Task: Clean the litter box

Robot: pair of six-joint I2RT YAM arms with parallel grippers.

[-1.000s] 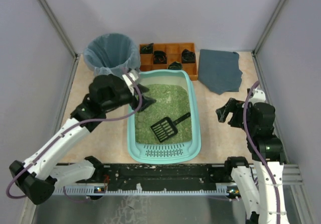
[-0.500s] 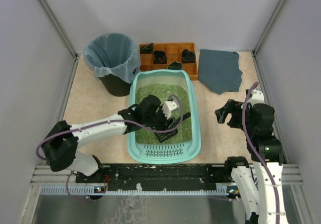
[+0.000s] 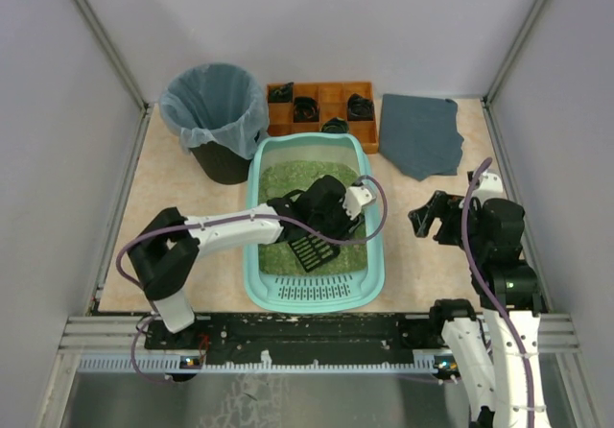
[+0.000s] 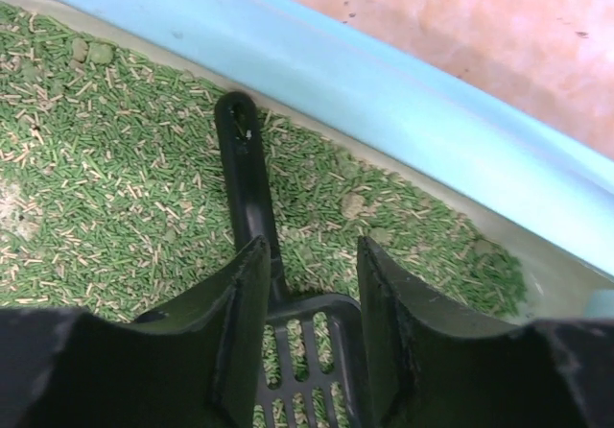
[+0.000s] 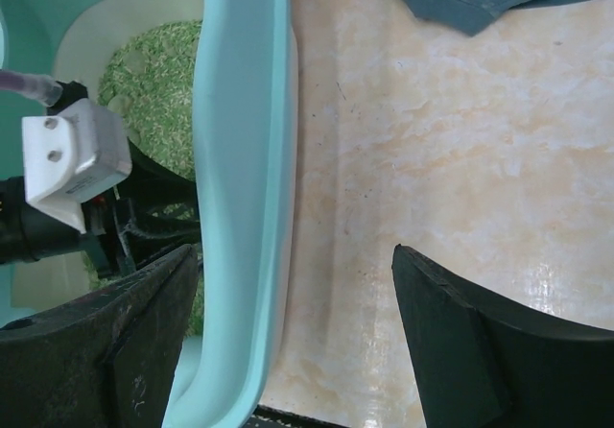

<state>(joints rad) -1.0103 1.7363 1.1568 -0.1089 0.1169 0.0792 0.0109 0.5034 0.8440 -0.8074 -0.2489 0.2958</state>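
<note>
Hovering over the black plastic slotted scoop (image 4: pixel 245 169) inside the light-teal plastic litter box (image 4: pixel 432 111), your left gripper (image 4: pixel 312 248) is sitting parted, unclamped; your right gripper (image 5: pixel 293 265) is gaping wide, empty

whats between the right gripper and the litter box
Nothing: only bare beige tabletop separates the right gripper from the litter box rim, clearest in the top external view; the right wrist view shows the same.

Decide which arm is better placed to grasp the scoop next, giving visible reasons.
Left. The left hand hovers over the litter scoop inside the litter box; the right hand hangs open outside the box, over the table.
</note>
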